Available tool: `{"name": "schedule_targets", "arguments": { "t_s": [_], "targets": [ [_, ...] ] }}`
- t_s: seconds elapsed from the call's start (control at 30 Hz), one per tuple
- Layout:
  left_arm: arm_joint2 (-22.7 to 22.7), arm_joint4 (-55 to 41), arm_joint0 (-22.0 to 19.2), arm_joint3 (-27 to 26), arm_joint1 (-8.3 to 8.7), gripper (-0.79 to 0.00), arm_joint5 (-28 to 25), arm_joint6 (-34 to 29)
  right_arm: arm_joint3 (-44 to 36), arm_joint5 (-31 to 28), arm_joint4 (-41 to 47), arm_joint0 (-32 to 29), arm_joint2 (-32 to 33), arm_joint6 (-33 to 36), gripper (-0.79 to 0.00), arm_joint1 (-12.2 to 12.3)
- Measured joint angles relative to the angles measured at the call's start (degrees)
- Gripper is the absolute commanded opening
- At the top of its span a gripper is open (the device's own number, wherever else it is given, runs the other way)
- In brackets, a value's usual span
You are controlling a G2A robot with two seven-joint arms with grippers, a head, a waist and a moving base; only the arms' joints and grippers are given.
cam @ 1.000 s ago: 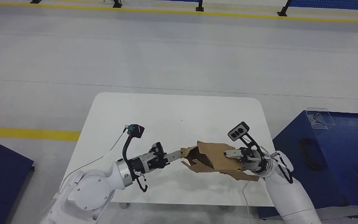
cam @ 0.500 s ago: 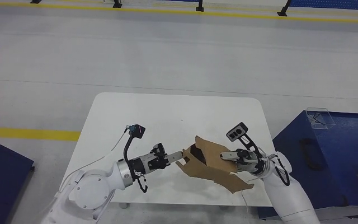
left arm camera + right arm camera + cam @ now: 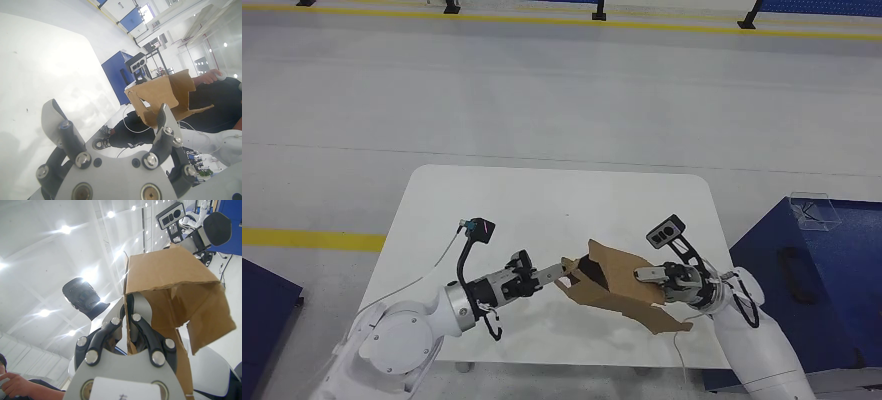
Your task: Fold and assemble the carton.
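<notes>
Carton (image 3: 620, 287) hangs above the table (image 3: 542, 200), over the stretch between the table's middle and its near right corner. It is half opened into a crooked sleeve with loose flaps. Its long axis runs aslant over the table, from near the middle toward that corner. The open, flapped end points toward the table's left side, where the left gripper (image 3: 566, 268) sits.

The right gripper (image 3: 654, 279) has the end nearer the corner. Its fingers are pinched together on one wall of the carton, with the cardboard caught edge-on between them.

The left gripper's fingers are spread wide with nothing between them. One fingertip (image 3: 163, 115) lies across the lower flap edge at the open end. Whether it touches the cardboard or sits just in front of it, I cannot tell.

So the carton lies off to one side of the line the left fingers point along. The left arm is the free one and the nearer to the flaps. I judge the coming move to be its own: press or pinch a flap while the right steadies the body. The risk is the soft, ragged cardboard buckling off its crease.
</notes>
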Motion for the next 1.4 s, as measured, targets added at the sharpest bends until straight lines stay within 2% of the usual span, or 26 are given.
{"name": "schedule_targets", "arguments": {
  "t_s": [0.73,1.4],
  "targets": [
    [2.64,-0.50,-3.80,3.62,-0.65,0.000,1.35,-1.45,-0.32,2.24,0.84,0.54,-0.38,0.97,-0.785,-0.18],
    [4.65,0.30,-5.54,7.24,-1.29,0.000,2.45,-0.35,-0.41,9.66,4.40,0.34,0.69,2.25,-0.785,0.09]
  ]
}}
